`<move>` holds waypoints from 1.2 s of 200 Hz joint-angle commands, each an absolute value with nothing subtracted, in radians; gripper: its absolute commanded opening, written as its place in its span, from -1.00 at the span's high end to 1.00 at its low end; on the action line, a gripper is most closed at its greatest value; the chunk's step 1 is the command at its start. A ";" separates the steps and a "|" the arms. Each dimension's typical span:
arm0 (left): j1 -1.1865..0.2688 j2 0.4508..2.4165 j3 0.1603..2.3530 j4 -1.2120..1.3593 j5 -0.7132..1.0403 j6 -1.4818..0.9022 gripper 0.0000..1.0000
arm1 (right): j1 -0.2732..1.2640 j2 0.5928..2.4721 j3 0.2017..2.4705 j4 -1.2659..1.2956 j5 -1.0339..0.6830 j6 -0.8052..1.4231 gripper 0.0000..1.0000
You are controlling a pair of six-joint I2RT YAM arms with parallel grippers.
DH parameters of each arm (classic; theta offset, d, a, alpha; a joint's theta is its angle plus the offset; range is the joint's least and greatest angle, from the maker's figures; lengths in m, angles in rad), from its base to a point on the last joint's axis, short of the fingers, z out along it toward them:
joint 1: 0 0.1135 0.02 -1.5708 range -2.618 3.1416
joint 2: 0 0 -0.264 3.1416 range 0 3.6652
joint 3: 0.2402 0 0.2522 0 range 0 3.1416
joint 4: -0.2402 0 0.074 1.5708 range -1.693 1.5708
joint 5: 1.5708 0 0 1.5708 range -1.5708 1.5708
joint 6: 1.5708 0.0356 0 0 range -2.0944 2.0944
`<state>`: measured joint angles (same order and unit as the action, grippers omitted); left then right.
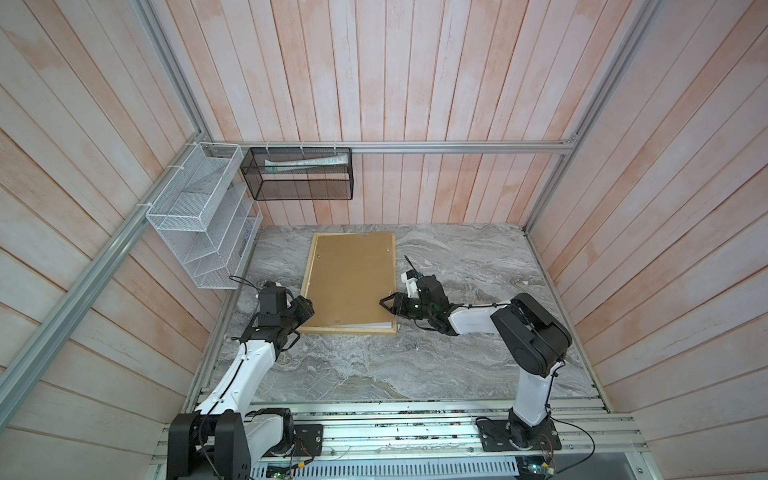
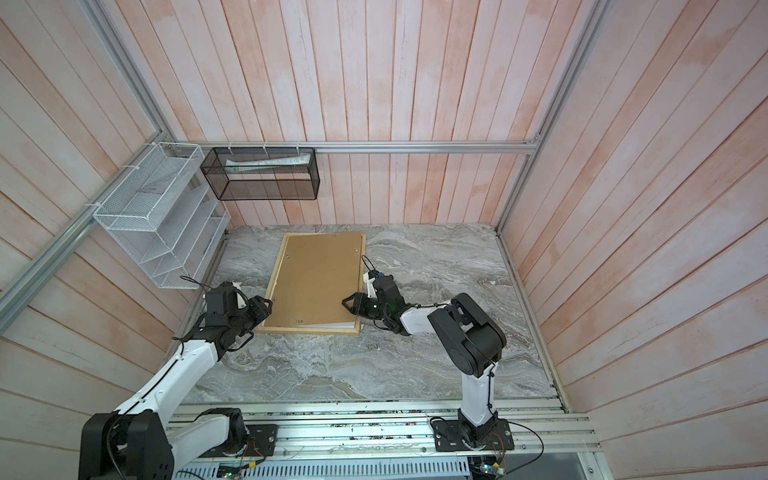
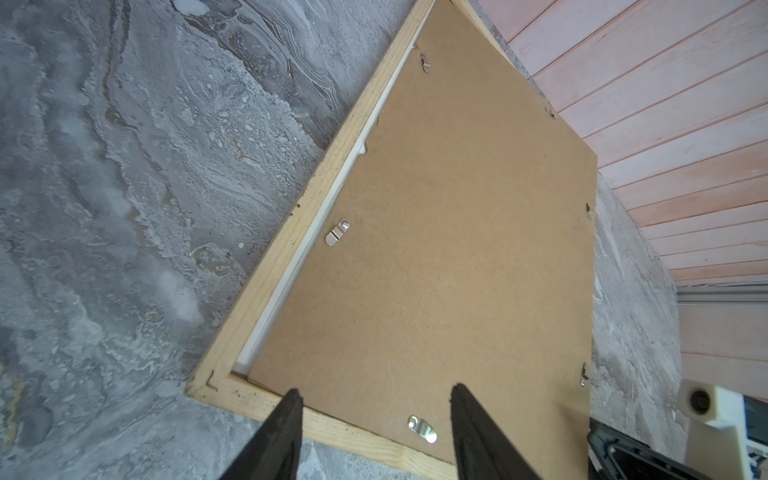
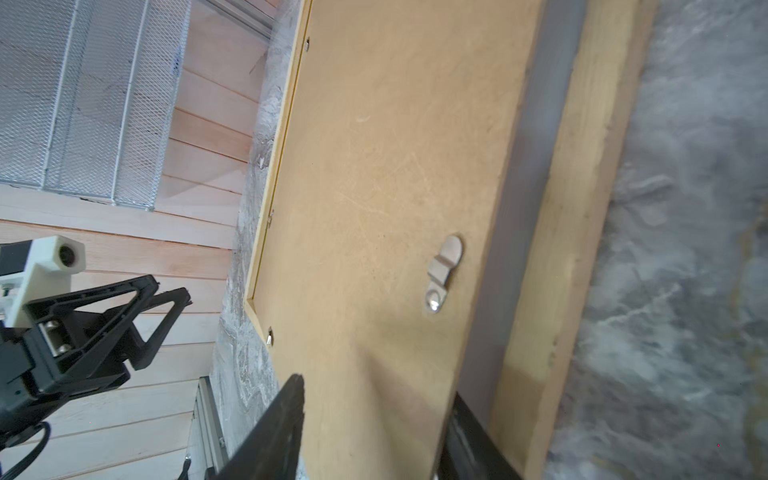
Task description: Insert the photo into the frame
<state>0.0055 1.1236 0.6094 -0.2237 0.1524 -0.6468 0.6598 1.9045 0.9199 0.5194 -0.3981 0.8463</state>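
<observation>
The pale wood frame (image 1: 348,331) lies face down on the marble table, left of centre in both top views. The brown fibreboard backing panel (image 1: 353,282) covers it. Of the photo, only a white sliver (image 1: 370,325) shows under the panel's near edge, and it shows again as a white strip (image 3: 332,199) beside the frame's rail. My left gripper (image 1: 309,309) is open over the frame's near left corner and holds nothing. My right gripper (image 1: 388,305) is open at the panel's right edge. One of its fingers (image 4: 291,415) is above the panel (image 4: 374,166) and the other below its raised edge.
A white mesh rack (image 1: 199,216) hangs on the left wall. Beside it, on the back rail, hangs a black mesh basket (image 1: 299,174) with papers inside. Wooden walls close in the table (image 1: 457,257) on three sides. Small metal turn clips (image 3: 337,232) sit along the panel's edges.
</observation>
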 commanded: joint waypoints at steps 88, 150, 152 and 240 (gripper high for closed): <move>0.011 1.127 0.601 -0.208 0.166 -0.644 -0.17 | 0.709 1.914 1.066 0.355 -0.344 0.720 -0.01; 0.011 1.125 0.602 -0.213 0.161 -0.646 -0.17 | 0.724 1.898 1.104 0.214 -0.218 0.660 -0.01; 0.010 1.125 0.602 -0.214 0.161 -0.646 -0.17 | 0.724 1.896 1.104 0.212 -0.214 0.659 -0.01; 0.011 1.127 0.602 -0.213 0.160 -0.646 -0.17 | 0.723 1.874 1.112 0.129 -0.100 0.625 -0.01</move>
<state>0.0055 1.1267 0.6094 -0.2207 0.1528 -0.6472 0.7197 1.8992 1.0828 0.1925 -0.1699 0.6491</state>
